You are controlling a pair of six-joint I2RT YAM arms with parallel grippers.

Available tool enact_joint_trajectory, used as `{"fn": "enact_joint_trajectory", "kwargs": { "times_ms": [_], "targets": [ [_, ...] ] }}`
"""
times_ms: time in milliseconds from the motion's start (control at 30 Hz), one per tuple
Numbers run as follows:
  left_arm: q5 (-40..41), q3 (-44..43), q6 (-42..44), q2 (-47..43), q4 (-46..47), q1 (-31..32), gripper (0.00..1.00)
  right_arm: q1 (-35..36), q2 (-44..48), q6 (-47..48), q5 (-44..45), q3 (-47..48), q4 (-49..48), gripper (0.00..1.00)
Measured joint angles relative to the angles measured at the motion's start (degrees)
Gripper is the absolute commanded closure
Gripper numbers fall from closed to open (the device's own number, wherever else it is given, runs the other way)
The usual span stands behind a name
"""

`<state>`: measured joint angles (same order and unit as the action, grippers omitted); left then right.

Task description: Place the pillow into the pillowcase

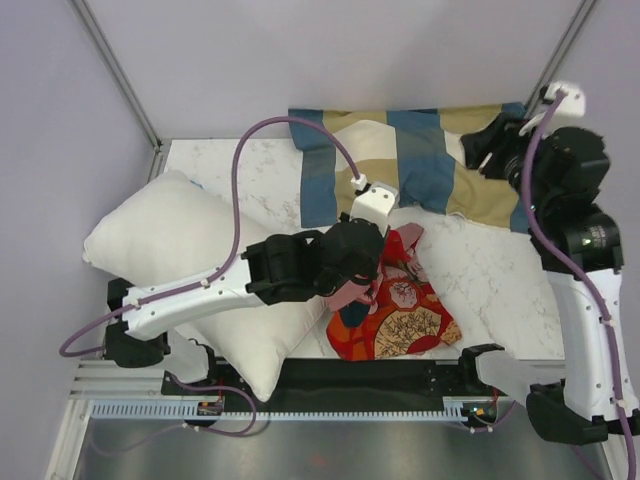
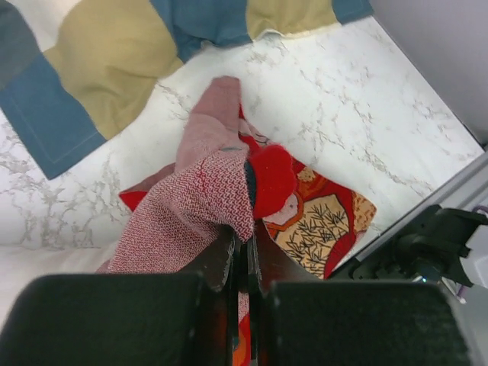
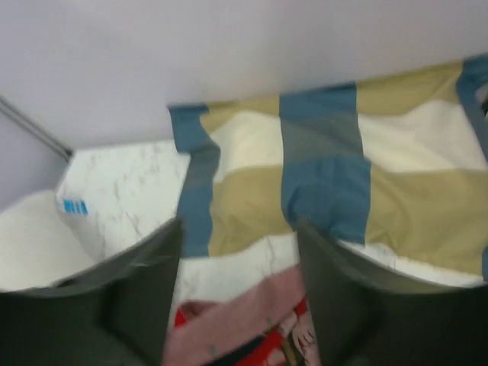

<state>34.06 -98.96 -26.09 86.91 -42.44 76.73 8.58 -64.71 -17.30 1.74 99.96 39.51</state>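
The plain white pillow (image 1: pixel 165 240) lies on the left of the table, partly under my left arm. The red printed pillowcase (image 1: pixel 395 320) is crumpled at the front middle, its dull pink inside showing. My left gripper (image 1: pixel 352 292) is shut on a raised fold of the pillowcase (image 2: pixel 198 198), and the cloth drapes over the left gripper (image 2: pixel 242 245). My right gripper (image 1: pixel 478 148) hangs high at the back right, over the checked cloth. In the right wrist view the right gripper (image 3: pixel 238 229) is open with nothing in it, and the pillowcase (image 3: pixel 236 324) lies far below.
A blue, tan and cream checked cloth (image 1: pixel 420 160) lies along the back edge of the marble table (image 1: pixel 490 280). A black bar (image 1: pixel 380 378) runs along the near edge between the arm bases. Grey walls and metal posts close in the back and sides.
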Motion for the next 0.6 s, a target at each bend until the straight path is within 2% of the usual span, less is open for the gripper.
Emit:
{"fn": "enact_joint_trajectory", "kwargs": {
  "times_ms": [100,233,300,400,600],
  "targets": [
    [1.9,3.9,-1.3,-4.6,-0.4,-0.7,0.98,0.0,8.5,-3.0,-3.5,-23.0,-3.6,0.04],
    [2.0,14.3,-4.1,-16.4,-1.1,-1.0,0.98,-0.1,14.8,-11.3,-6.7,-45.0,-4.9,0.02],
    [1.6,19.5,-5.2,-21.6,-1.3,-1.0,0.98,-0.1,15.1,-16.9,-8.1,-50.1,-5.5,0.02],
    [1.0,26.0,-6.6,-25.8,-1.3,-1.0,0.98,-0.1,12.9,-24.8,-9.6,-52.6,-7.8,0.02],
    [-0.9,33.9,-8.9,-26.9,-2.0,-1.0,0.98,-0.1,11.3,-40.0,-9.9,-60.3,-16.9,0.02]
  ]
}}
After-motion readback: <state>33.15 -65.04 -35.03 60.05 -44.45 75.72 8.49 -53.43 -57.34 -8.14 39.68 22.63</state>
